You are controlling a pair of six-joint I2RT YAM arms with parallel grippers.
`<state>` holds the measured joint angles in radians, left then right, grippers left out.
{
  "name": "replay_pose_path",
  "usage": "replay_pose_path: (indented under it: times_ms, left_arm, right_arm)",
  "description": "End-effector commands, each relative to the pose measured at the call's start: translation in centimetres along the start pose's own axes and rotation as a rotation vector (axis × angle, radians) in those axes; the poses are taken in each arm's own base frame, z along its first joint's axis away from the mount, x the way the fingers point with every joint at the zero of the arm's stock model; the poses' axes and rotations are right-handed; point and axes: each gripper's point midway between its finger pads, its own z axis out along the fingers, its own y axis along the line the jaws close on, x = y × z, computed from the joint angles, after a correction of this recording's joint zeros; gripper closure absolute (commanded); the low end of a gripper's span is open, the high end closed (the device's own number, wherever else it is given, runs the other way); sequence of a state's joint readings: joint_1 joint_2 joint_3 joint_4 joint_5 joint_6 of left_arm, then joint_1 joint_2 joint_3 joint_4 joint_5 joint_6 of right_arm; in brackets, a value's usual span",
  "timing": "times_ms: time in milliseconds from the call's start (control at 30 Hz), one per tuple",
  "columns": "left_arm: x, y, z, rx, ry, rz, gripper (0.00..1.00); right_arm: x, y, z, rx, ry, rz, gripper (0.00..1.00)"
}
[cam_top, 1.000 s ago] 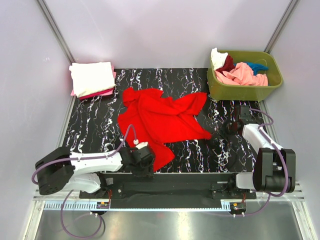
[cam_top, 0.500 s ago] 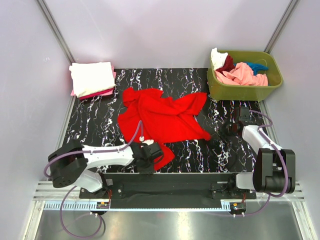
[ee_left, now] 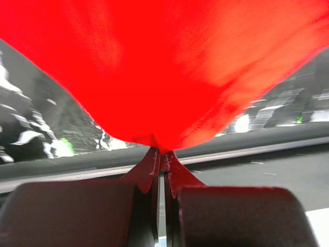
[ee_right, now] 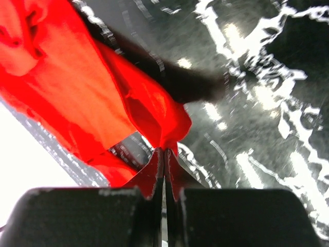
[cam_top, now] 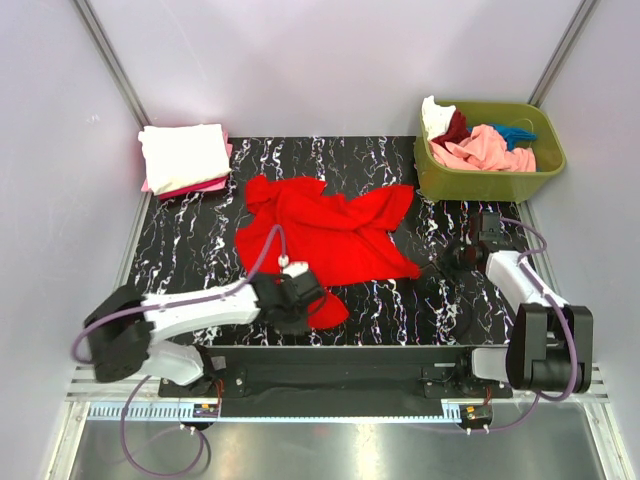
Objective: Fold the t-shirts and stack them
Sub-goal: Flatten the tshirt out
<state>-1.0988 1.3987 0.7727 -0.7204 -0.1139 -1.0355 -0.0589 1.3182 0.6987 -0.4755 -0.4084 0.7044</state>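
— What's changed?
— Left gripper [ee_left: 163, 155], clamped on the red shirt's [cam_top: 325, 235] near hem, has slid right. Right gripper [ee_right: 164, 153] pinches its right corner.
— So?
— Shirt's rumpled on the table [cam_top: 190, 250]: spreading, not folding yet.

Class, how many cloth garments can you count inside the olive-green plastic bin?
4. In the olive-green plastic bin: cream-white cloth garment at the far-left corner, dark red one beside it, pink one across the middle, teal one far right. More may lie hidden beneath.
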Motion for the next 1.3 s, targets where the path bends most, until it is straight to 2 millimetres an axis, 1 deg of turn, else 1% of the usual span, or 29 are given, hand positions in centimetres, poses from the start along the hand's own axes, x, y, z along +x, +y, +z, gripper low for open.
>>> replay_pose_path:
  times_ms: [0,67,100,133,167,233,267,300,333,400,433,500,533,600,633,700,733,767,800,833,867,900,933,967,1067,1133,1200,1233,1267]
  left_arm:
    - [-6.3,-1.3,-6.2,0.078,-0.276,-0.013,1.00]
    - [-7.3,-0.8,-9.4,0.095,-0.336,-0.013,1.00]
    - [-7.6,-0.6,-10.4,0.098,-0.356,-0.014,1.00]
    - [-8.1,-0.4,-11.9,0.102,-0.379,-0.013,1.00]
    - [-8.5,-0.3,-13.3,0.124,-0.406,0.004,1.00]
    - [-8.9,0.2,-15.2,0.125,-0.434,0.017,1.00]
    - [-9.9,0.0,-17.8,0.158,-0.492,0.019,1.00]
    - [-10.0,0.7,-19.0,0.143,-0.504,0.030,1.00]
    - [-11.0,0.3,-22.0,0.186,-0.559,0.019,1.00]
    - [-12.3,1.1,-25.7,0.193,-0.646,0.033,1.00]
    - [-13.2,1.5,-29.2,0.221,-0.709,0.021,1.00]
    - [-14.1,1.9,-32.8,0.237,-0.778,0.056,1.00]
    - [-14.7,2.4,-36.2,0.265,-0.835,0.044,1.00]
    - [-15.1,3.1,-39.2,0.275,-0.891,0.078,1.00]
    - [-15.4,3.3,-42.1,0.324,-0.948,0.066,1.00]
    - [-15.5,3.9,-44.4,0.351,-1.006,0.102,1.00]
    - [-15.3,4.5,-46.4,0.388,-1.053,0.118,1.00]
    - [-15.1,4.8,-47.3,0.411,-1.077,0.127,1.00]
    - [-15.1,4.9,-48.8,0.456,-1.120,0.122,1.00]
    - [-14.3,5.4,-50.0,0.510,-1.149,0.133,1.00]
    - [-14.1,5.8,-50.8,0.528,-1.180,0.158,1.00]
    - [-14.0,5.8,-52.0,0.572,-1.222,0.157,1.00]
    - [-13.1,6.3,-52.7,0.615,-1.242,0.180,1.00]
    - [-12.9,6.6,-53.2,0.621,-1.267,0.205,1.00]
    - [-13.0,7.2,-53.9,0.602,-1.309,0.227,1.00]
    - [-13.9,7.2,-53.9,0.544,-1.321,0.227,1.00]
    - [-15.2,7.5,-52.9,0.439,-1.312,0.205,1.00]
    - [-16.7,7.5,-51.7,0.319,-1.301,0.189,1.00]
    - [-17.5,7.3,-50.9,0.254,-1.291,0.186,1.00]
  right_arm:
    - [-1.1,3.7,-3.2,-0.104,-0.053,-0.046,1.00]
    - [-1.3,5.5,-5.4,-0.147,-0.081,-0.056,1.00]
    - [-1.4,6.1,-6.1,-0.162,-0.089,-0.059,1.00]
    - [-1.6,7.4,-7.6,-0.192,-0.113,-0.064,1.00]
    - [-1.6,8.0,-8.4,-0.207,-0.122,-0.068,1.00]
    - [-1.8,9.4,-10.1,-0.243,-0.141,-0.070,1.00]
    - [-2.0,10.8,-12.0,-0.274,-0.169,-0.087,1.00]
    - [-2.0,11.5,-13.0,-0.289,-0.182,-0.089,1.00]
    - [-2.2,13.0,-15.2,-0.323,-0.220,-0.110,1.00]
    - [-2.4,14.4,-17.5,-0.355,-0.261,-0.125,1.00]
    - [-2.4,15.7,-20.0,-0.388,-0.298,-0.144,1.00]
    - [-2.5,16.8,-22.4,-0.408,-0.349,-0.159,1.00]
    - [-2.3,17.9,-24.9,-0.438,-0.390,-0.179,1.00]
    - [-2.4,18.6,-27.5,-0.451,-0.457,-0.192,1.00]
    - [-1.9,19.2,-30.0,-0.470,-0.502,-0.214,1.00]
    - [-1.9,19.3,-32.6,-0.469,-0.591,-0.227,1.00]
    - [-1.1,19.6,-35.3,-0.495,-0.651,-0.245,1.00]
    - [-1.3,19.3,-36.9,-0.485,-0.720,-0.241,1.00]
    - [-1.1,19.1,-38.2,-0.486,-0.769,-0.244,1.00]
    - [-0.2,18.7,-40.8,-0.503,-0.840,-0.262,1.00]
    - [-0.5,18.0,-42.2,-0.483,-0.916,-0.241,1.00]
    - [-0.2,17.5,-43.6,-0.481,-0.972,-0.244,1.00]
    - [0.5,16.8,-45.4,-0.488,-1.029,-0.238,1.00]
    - [0.1,16.0,-46.4,-0.454,-1.089,-0.205,1.00]
    - [0.2,15.2,-48.2,-0.442,-1.153,-0.195,1.00]
    - [-0.5,15.7,-48.0,-0.424,-1.158,-0.213,1.00]
    - [-1.4,16.6,-46.7,-0.411,-1.123,-0.242,1.00]
    - [-3.0,17.4,-44.7,-0.381,-1.074,-0.249,1.00]
    - [-3.3,18.2,-43.3,-0.386,-1.023,-0.273,1.00]
